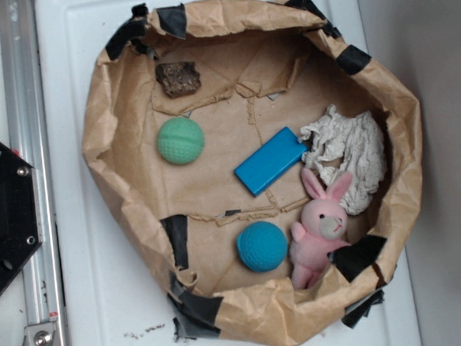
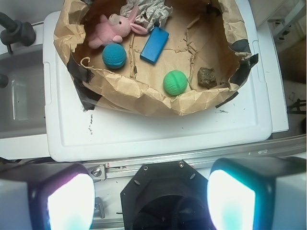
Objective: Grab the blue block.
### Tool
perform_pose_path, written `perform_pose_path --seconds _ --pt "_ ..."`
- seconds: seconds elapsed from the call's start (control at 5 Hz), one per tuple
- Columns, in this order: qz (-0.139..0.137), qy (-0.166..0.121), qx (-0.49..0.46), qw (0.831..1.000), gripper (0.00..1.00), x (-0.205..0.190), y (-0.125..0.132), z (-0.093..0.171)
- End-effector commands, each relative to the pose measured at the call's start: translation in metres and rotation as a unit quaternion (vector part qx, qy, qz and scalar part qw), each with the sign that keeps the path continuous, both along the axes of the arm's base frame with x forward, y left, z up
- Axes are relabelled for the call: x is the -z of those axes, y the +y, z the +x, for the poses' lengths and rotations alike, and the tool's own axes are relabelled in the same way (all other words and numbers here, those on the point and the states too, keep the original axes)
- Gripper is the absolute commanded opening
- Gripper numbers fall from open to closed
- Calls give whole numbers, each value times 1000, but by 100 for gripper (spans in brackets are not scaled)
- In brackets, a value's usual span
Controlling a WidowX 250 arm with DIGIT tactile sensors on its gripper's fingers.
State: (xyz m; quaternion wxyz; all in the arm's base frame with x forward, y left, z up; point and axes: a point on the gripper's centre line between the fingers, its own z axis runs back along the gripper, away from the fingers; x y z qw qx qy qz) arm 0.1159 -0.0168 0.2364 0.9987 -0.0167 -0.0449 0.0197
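Observation:
The blue block (image 1: 270, 161) (image 2: 155, 45) is a flat bright blue slab lying on the brown paper inside the paper-lined basin (image 1: 102, 150) (image 2: 139, 93), right of centre in the exterior view. In the wrist view my gripper (image 2: 150, 201) hangs high above the robot's black base, well short of the basin. Its two fingers (image 2: 71, 201) stand wide apart with nothing between them. The gripper does not show in the exterior view.
Around the block lie a green ball (image 1: 181, 140) (image 2: 175, 82), a teal-blue ball (image 1: 262, 246) (image 2: 114, 56), a pink plush rabbit (image 1: 320, 230) (image 2: 110, 29), a crumpled white cloth (image 1: 348, 153) (image 2: 146, 8) and a brown rock (image 1: 179, 78) (image 2: 207, 77). The black base (image 1: 0, 213) (image 2: 168, 196) and a metal rail (image 1: 25, 116) sit beside the white lid.

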Motion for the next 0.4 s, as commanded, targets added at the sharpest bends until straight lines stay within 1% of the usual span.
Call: perform_pose_path --seconds 0.0,0.2 --pt "0 0 0 1000 100 0 0 0" --pt "11 -29 -56 998 100 42 7 46"
